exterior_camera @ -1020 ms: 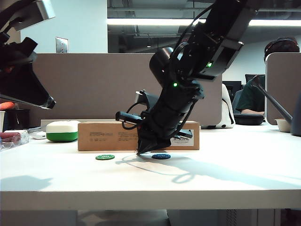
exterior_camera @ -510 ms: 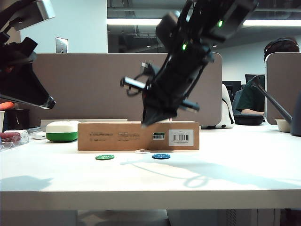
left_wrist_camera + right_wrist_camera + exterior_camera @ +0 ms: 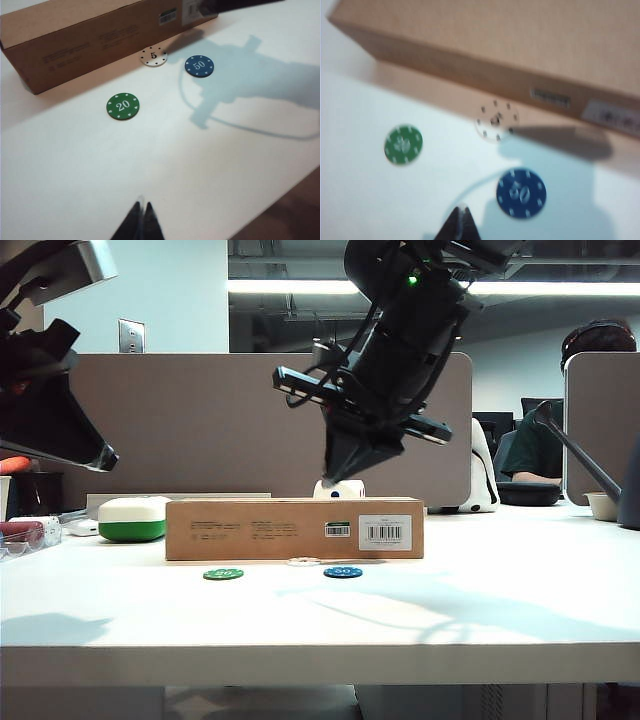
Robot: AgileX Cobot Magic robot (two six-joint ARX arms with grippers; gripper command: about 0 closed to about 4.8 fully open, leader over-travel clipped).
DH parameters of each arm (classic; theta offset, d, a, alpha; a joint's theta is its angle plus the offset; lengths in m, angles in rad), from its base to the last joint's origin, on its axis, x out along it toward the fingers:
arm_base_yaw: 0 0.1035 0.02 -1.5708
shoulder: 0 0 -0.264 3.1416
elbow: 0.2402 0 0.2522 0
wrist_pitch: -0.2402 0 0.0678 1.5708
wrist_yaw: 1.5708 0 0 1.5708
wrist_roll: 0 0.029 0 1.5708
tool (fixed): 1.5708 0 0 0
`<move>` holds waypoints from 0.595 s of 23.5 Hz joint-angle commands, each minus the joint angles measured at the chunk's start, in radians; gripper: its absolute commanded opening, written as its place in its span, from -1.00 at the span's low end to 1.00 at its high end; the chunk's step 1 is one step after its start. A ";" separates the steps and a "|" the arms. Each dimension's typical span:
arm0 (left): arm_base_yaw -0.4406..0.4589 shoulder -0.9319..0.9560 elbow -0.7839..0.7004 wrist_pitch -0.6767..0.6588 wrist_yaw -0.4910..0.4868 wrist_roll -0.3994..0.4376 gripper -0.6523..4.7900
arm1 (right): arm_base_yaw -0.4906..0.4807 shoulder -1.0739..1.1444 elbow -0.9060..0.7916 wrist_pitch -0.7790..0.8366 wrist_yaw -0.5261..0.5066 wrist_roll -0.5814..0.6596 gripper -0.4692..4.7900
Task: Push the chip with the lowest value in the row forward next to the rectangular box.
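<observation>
The white chip (image 3: 153, 56) lies beside the rectangular box (image 3: 250, 528), so the push looks done. The right gripper (image 3: 345, 472) hangs above with fingers together; the left gripper (image 3: 141, 222), fingers also together, waits aside. Next it only needs to retreat.

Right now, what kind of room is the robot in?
Probably an office. Grey desk dividers stand behind the white table, with strip lights overhead. The left gripper hangs shut off to the left and the right gripper hangs shut above the poker chips.

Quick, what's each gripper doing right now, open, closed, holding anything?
Left gripper: closed, empty, raised above the table at the left.
Right gripper: closed, empty, lifted above the cardboard box and white 5 chip.
</observation>
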 commanded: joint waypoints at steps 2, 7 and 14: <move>0.001 -0.002 0.002 0.008 0.004 0.004 -0.78 | 0.021 -0.064 -0.041 -0.018 0.006 -0.033 -0.85; 0.001 -0.002 0.002 0.008 0.004 0.004 -0.78 | 0.023 -0.219 -0.188 0.055 0.008 -0.030 -0.85; 0.001 -0.002 0.002 0.009 0.003 0.004 -0.78 | 0.023 -0.486 -0.393 0.144 0.008 -0.023 -0.85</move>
